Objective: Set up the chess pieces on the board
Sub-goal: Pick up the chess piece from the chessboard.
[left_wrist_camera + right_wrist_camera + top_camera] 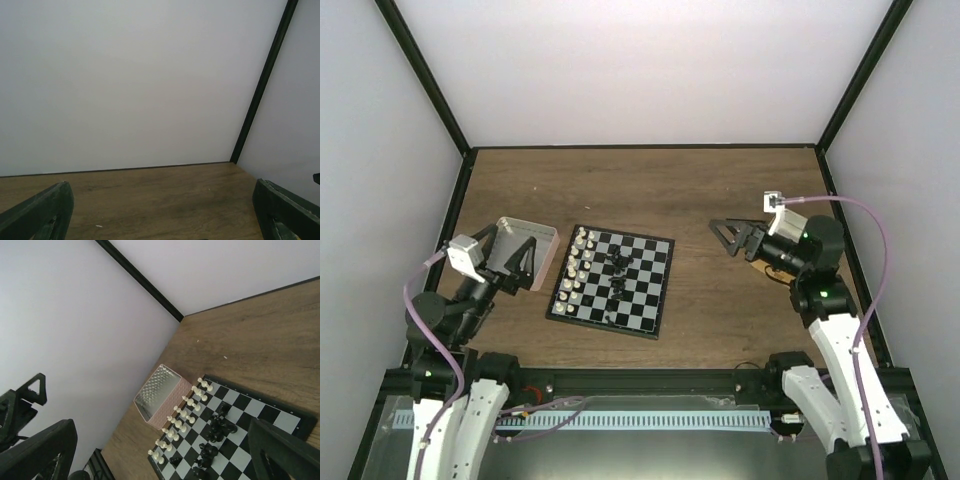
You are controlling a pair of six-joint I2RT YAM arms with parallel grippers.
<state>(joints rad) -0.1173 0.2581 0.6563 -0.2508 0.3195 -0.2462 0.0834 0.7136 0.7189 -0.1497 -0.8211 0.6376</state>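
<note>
The board (650, 290) lies mid-table and also shows in the right wrist view (280, 420). White chess pieces (578, 264) stand in two rows along its left edge, and show in the right wrist view too (182, 415). Black chess pieces (618, 275) lie clustered near the board's middle, several toppled (217, 429). My left gripper (517, 262) is open and empty over the pink tin (530, 226); its wrist view shows only the fingers (40, 212) wide apart above bare wood. My right gripper (735, 238) is open and empty, held above the table right of the board, fingers (285, 450) wide apart.
The pink tin (162, 395) stands against the board's left side. A yellow-tan object (763, 266) peeks out under the right arm. White walls with black frame posts enclose the wooden table (640, 190). The left arm (20, 405) shows in the right wrist view.
</note>
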